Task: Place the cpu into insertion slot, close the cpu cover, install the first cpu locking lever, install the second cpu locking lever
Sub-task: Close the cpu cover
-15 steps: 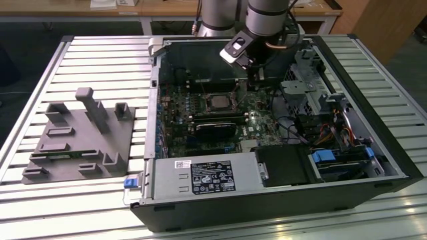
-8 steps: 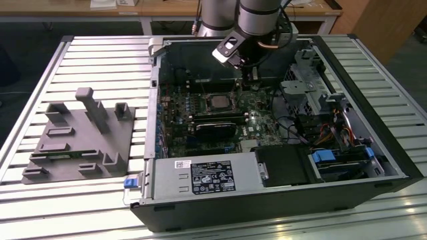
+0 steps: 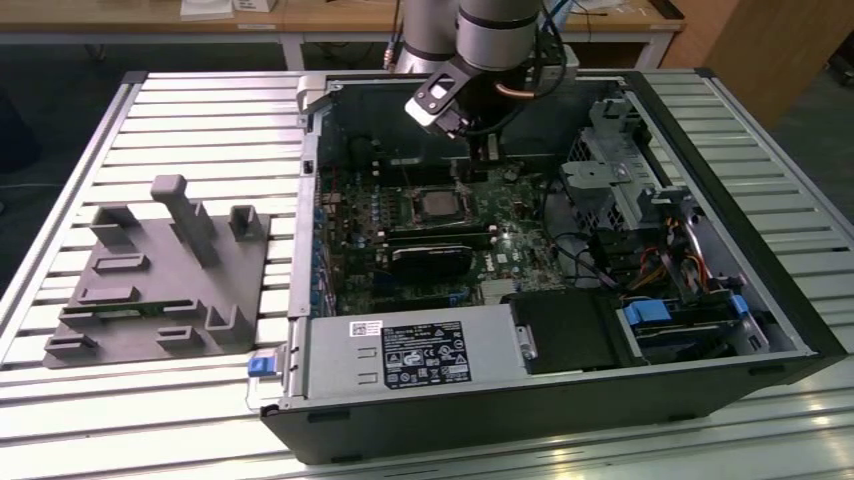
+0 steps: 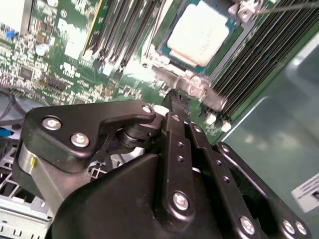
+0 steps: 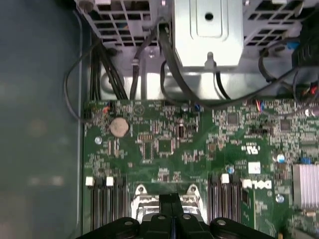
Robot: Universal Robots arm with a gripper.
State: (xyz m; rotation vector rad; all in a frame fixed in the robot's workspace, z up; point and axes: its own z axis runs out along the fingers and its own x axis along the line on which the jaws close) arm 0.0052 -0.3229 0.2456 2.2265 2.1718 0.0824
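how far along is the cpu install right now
Done: the cpu sits in the insertion slot, and the cpu cover looks lowered around it. In hand: the gripper, shut and empty, has its tips at the cover's edge. Left: a thin locking lever runs past the slot; I cannot tell whether it is latched.

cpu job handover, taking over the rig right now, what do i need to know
Gripper: shut, nothing seen between the fingers, tips close to the silvery edge of the insertion slot.
Cpu: seated in the slot, pale top showing.
Cpu cover: looks down around the cpu, not certain.
Done: cpu placed.
Left: locking levers, cannot tell whether either is latched.
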